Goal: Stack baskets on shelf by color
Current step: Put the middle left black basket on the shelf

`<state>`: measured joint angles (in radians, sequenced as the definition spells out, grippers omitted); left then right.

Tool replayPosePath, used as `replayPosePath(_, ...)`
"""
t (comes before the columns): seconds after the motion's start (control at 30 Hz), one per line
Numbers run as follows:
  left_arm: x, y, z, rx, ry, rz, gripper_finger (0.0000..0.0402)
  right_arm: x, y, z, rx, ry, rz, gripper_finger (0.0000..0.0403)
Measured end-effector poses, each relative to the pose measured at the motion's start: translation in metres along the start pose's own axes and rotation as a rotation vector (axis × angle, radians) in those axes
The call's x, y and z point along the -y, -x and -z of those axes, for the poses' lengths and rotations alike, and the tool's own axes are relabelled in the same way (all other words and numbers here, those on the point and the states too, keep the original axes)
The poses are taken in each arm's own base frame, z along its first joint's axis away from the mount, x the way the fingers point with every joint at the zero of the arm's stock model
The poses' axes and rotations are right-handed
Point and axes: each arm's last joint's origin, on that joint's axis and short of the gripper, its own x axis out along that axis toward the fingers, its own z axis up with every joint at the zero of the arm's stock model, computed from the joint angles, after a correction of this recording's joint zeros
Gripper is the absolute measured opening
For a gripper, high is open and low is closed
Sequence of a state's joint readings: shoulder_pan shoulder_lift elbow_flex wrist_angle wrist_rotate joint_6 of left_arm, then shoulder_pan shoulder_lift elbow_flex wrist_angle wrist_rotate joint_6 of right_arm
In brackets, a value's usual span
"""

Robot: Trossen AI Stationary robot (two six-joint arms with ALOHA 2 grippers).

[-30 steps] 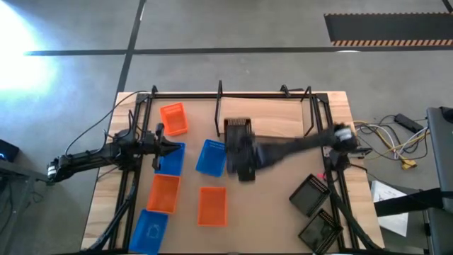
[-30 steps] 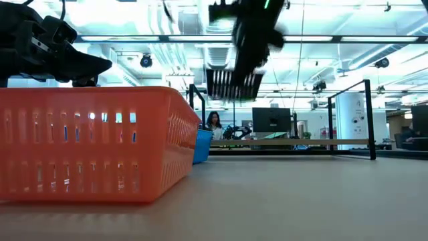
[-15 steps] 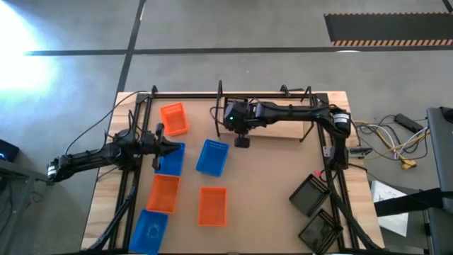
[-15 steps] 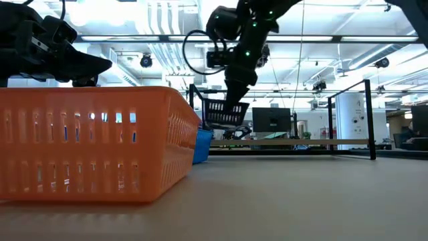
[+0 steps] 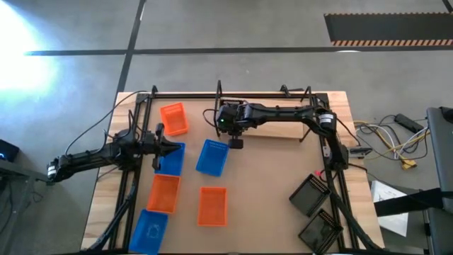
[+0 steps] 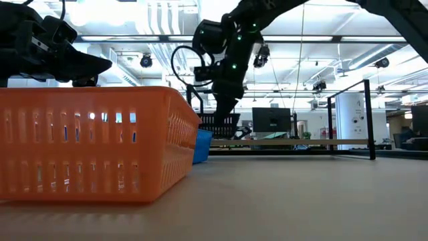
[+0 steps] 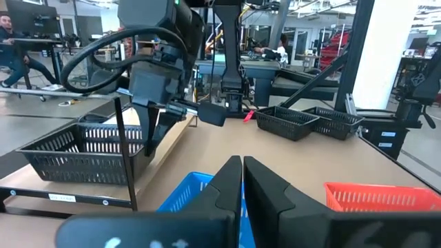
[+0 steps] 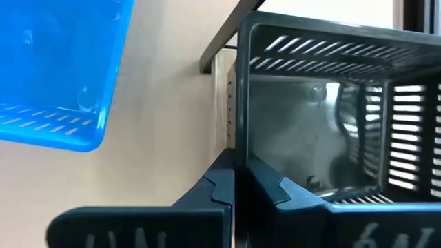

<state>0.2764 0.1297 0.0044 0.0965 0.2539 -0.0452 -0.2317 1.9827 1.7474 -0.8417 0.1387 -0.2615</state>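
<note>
One outstretched right tool (image 5: 228,122) gripping black basket (image 7: 79,153)

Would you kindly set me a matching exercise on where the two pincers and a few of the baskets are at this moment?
Things:
1. right pincer
2. left pincer
3. pair of black baskets
4. orange basket

Places or states:
A. shut and empty, over a blue basket
B. on the table's right side, away from the shelf
C. shut on the rim of a black basket at the shelf's left end
D. on the table, left of the shelf

Pairs: 1-C, 2-A, 3-B, 4-D
</note>
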Motion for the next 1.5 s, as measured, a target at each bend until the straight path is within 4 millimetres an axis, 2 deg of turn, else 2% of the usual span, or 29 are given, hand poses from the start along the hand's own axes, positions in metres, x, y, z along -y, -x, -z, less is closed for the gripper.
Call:
replayPosePath(0.2,0.0,0.0,0.0,-0.001,0.0,0.0,0.0,0.0,0.0,0.0,-0.015,-0.005,-0.003,0.0019)
replayPosePath(0.5,0.0,0.0,0.0,-0.001,0.001,0.0,0.0,0.003,0.009,0.002,-0.039,-0.003,0.076,0.0115)
replayPosePath(0.6,0.0,0.0,0.0,0.0,0.0,0.0,0.0,0.004,0.01,0.003,-0.045,-0.003,0.079,0.013)
replayPosePath(0.73,0.0,0.0,0.0,-0.001,0.0,0.0,0.0,0.005,0.009,0.005,-0.063,-0.02,0.078,0.0114)
replayPosePath(1.0,0.0,0.0,0.0,-0.001,0.001,0.0,0.0,0.011,0.008,0.009,-0.078,-0.071,0.085,0.0017)
replayPosePath(1.17,0.0,0.0,0.0,-0.001,0.001,0.0,0.0,0.011,0.008,0.012,-0.112,-0.094,0.078,0.0012)
replayPosePath(1.5,0.0,0.0,0.0,0.0,0.0,0.0,0.0,0.01,0.008,0.012,-0.114,-0.033,0.071,0.0013)
